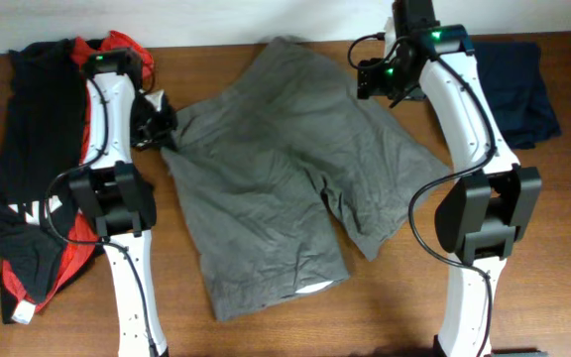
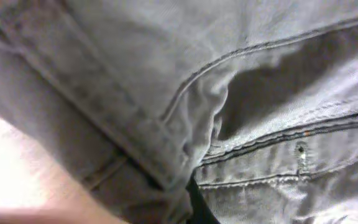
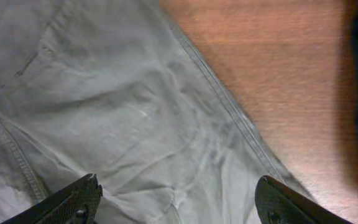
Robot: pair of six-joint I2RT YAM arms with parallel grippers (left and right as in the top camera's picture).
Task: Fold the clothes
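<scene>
While the shorts (image 1: 276,178) lie spread flat on the table (image 1: 385,307), my left gripper (image 1: 160,132) bends down at their left edge, clamped shut on the fabric; my right gripper (image 3: 176,193) hovers above their right edge, fingers (image 3: 73,202) wide, holding nothing.

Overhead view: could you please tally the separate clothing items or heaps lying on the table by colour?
Grey-olive cotton shorts: 1
Red and black printed heap: 1 (how many pieces it holds cannot be told)
Dark navy folded garment: 1
Total: 3
</scene>
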